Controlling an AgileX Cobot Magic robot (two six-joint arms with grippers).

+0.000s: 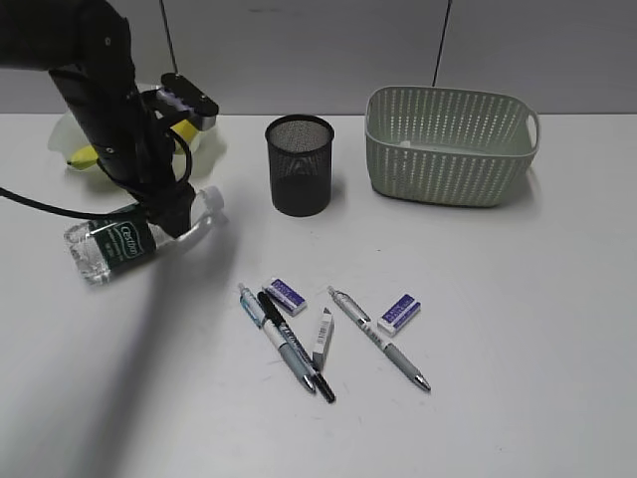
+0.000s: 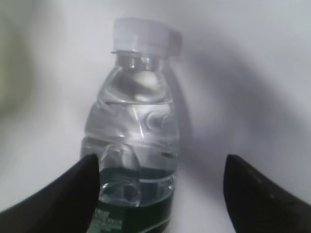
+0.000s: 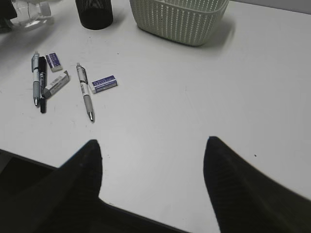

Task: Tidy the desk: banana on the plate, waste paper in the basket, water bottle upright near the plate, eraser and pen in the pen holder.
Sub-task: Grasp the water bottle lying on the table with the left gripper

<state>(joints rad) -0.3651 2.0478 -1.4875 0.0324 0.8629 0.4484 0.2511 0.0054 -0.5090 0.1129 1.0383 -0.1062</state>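
Observation:
The water bottle (image 1: 109, 244) lies on its side on the desk (image 1: 518, 329), cap toward the pen holder (image 1: 300, 164). My left gripper (image 1: 174, 214) is open and straddles the bottle (image 2: 138, 121) near its label; the left finger is against it, the right finger well apart (image 2: 160, 162). The banana (image 1: 85, 156) lies in the plate (image 1: 65, 134) behind the arm. Three pens (image 1: 378, 339) and three erasers (image 1: 285, 296) lie mid-desk. The basket (image 1: 453, 144) stands at the back right. I cannot see the waste paper. My right gripper (image 3: 153, 145) is open and empty over the desk's front edge.
The left arm hides much of the plate. In the right wrist view the pens (image 3: 85, 92), an eraser (image 3: 104, 83), the pen holder (image 3: 95, 12) and the basket (image 3: 180, 14) lie far ahead. A grey wall runs behind the desk.

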